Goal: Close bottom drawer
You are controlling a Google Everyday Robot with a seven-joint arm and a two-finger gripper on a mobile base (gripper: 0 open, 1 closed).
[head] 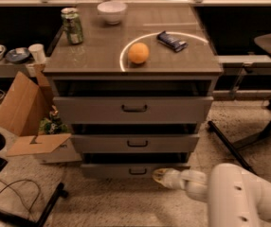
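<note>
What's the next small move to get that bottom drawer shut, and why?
Probably push the end effector straight into the bottom drawer front, toward the cabinet: the drawer juts out, and the end effector sits just beside its handle.
</note>
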